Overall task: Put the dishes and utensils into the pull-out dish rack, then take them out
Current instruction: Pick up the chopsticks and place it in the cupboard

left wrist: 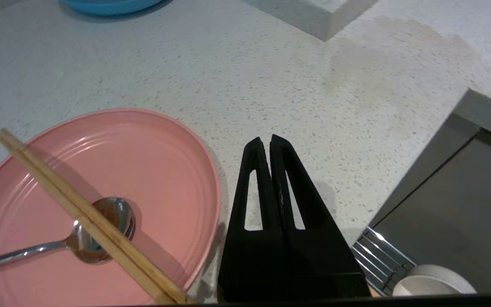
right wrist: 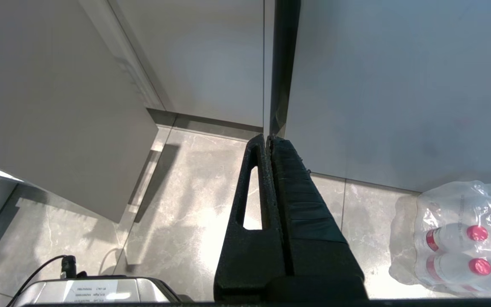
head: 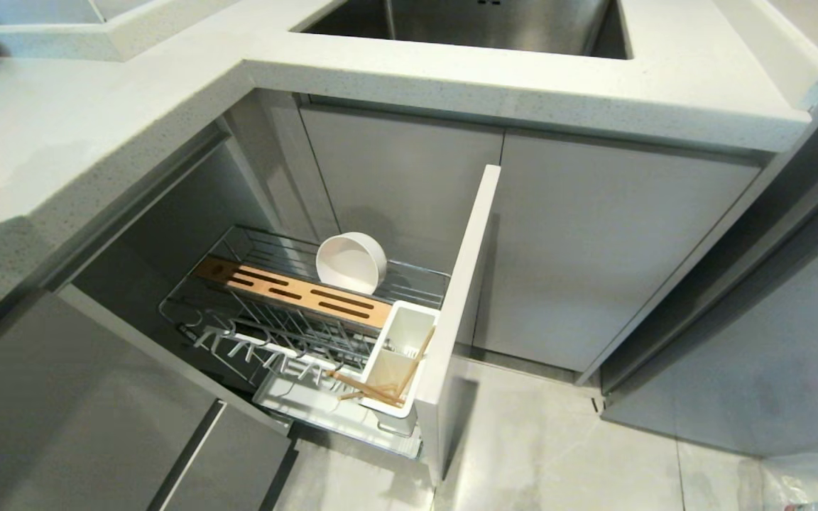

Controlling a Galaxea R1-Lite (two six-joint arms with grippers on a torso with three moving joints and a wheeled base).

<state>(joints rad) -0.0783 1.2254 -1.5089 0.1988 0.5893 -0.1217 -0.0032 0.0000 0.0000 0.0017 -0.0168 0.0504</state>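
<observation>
cream-white bowl (head: 351,261) on edge in pull-out dish rack (head: 267,270) | chopsticks (head: 380,380) in white cup (head: 398,355) | second chopsticks (left wrist: 88,217), spoon (left wrist: 79,243) on pink plate (left wrist: 156,170), counter left | left gripper (left wrist: 267,140) together, empty, beside plate | right gripper (right wrist: 267,138) together, parked over floor | loading seems part done

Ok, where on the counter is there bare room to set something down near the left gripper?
Bare speckled white countertop lies ahead of the shut left gripper, between the blue dish and the counter's edge. Crowded: the round pink plate carries wooden chopsticks and a shiny metal spoon.
</observation>
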